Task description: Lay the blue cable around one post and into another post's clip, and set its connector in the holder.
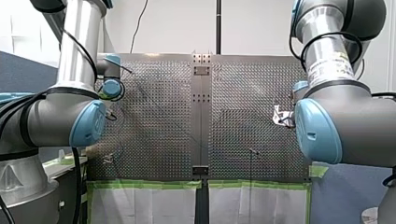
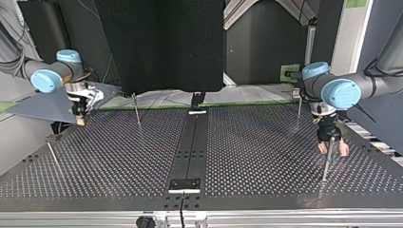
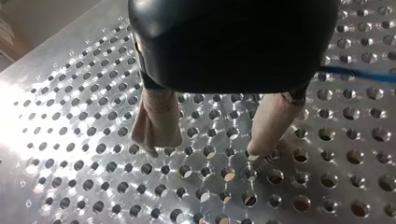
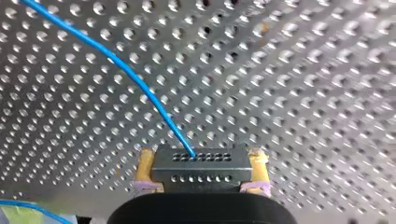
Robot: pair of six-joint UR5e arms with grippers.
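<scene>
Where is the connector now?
In the right wrist view, the connector is clamped between the yellow pads of my right hand, over the perforated table, blue cable running ahead.

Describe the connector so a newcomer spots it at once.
Find the perforated table, then my right gripper over it. Between its yellow pads sits the connector: a dark block with two rows of small holes, the blue cable plugged into one.
</scene>
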